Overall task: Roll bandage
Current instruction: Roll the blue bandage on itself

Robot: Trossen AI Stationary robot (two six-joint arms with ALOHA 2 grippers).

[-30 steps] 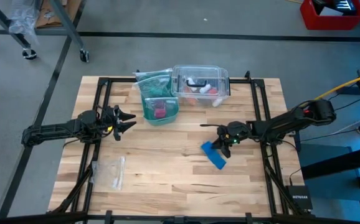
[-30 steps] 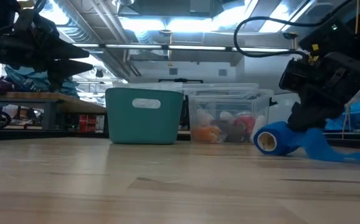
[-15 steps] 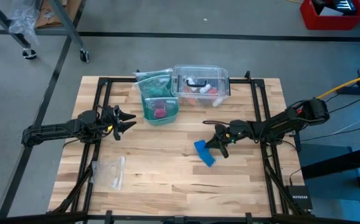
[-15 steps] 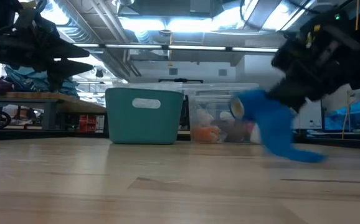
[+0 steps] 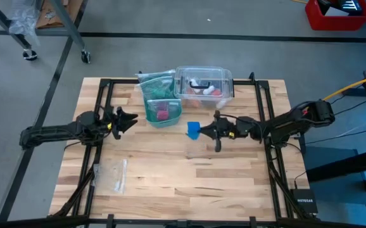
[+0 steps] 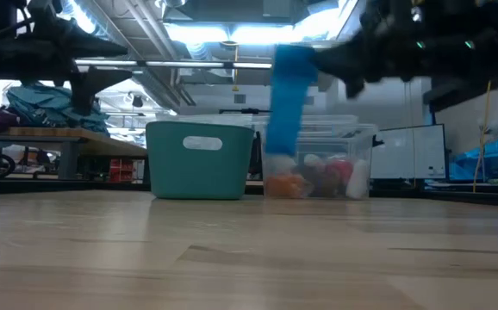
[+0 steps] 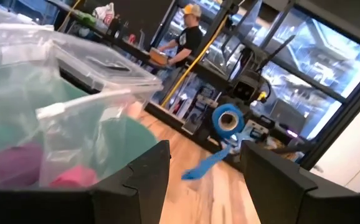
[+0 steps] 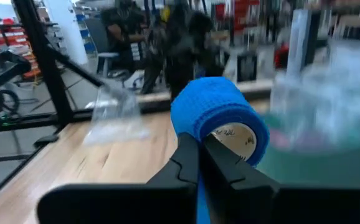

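High view – one bandage [image 5: 193, 130], two pincers.

Blue bandage roll lifted clear of the bench

The bandage [image 5: 194, 130] is a bright blue, partly wound roll with a pale cardboard core, pinched in the right pincer [image 5: 201, 132]. It hangs in the air nearer the bench's far edge, its loose tail dangling straight down [image 6: 285, 103].

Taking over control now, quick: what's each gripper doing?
Left gripper: open, holding nothing, waiting beside the teal bin.
Right gripper: shut on the bandage, lifted clear of the table, loose tail hanging down.
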